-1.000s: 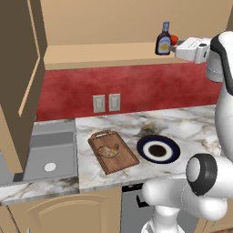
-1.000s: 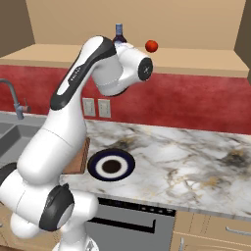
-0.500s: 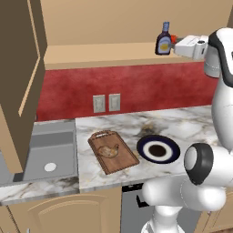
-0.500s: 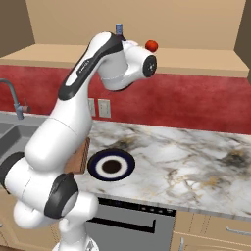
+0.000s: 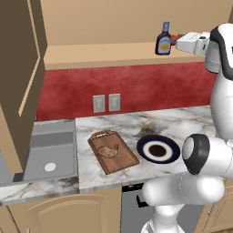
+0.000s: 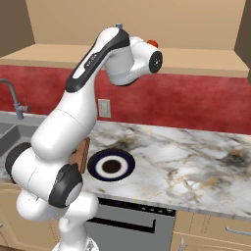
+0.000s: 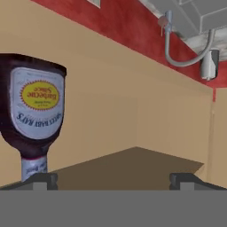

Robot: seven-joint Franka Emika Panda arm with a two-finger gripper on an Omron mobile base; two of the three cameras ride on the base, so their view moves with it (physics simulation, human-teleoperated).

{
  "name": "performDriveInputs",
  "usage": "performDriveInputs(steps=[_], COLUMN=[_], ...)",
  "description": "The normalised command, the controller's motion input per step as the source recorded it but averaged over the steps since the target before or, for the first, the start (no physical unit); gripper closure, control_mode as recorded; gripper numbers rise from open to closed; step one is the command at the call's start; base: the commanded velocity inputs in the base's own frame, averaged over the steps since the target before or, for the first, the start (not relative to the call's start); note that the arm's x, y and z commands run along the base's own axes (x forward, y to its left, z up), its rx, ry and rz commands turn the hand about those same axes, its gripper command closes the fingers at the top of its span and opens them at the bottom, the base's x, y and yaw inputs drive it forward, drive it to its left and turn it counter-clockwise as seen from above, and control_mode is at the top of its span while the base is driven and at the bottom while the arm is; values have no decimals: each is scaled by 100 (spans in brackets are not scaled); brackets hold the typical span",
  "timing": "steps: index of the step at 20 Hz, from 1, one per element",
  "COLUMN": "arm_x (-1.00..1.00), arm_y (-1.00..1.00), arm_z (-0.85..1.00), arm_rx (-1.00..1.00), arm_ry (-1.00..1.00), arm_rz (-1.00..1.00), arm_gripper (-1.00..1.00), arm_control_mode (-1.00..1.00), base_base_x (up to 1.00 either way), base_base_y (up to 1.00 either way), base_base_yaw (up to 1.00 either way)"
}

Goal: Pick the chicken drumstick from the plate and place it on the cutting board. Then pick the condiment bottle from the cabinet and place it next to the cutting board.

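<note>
one marbled worktop (image 5: 182, 120) runs under a red wall in the left base view, carrying the cutting board (image 5: 113, 152) with the chicken drumstick (image 5: 109, 150) on it, and the plate (image 5: 158, 149) beside it. the condiment bottle (image 5: 163, 39) stands on the cabinet (image 5: 104, 53) shelf, just left of the pincer (image 5: 178, 44).

right base view: the plate (image 6: 111, 165) lies on the worktop (image 6: 186, 162).

hand view, rolled over: the pincer (image 7: 113, 179) is spread wide, with the condiment bottle (image 7: 34, 108) off toward one fingertip (image 7: 42, 179), not between them.

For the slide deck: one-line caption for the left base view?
Open gripper nearing the condiment bottle; chicken drumstick on the cutting board.
</note>
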Motion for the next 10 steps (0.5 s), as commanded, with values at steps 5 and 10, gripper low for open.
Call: performDriveInputs(steps=[5,10], arm_x=[6,7], arm_y=[0,0], arm_z=[8,5], arm_rx=[2,2], arm_ry=[0,0], arm_rz=[0,0], arm_gripper=[-100,-100], arm_control_mode=[-100,-100], base_base_x=[0,0], base_base_y=[0,0], base_base_yaw=[0,0])
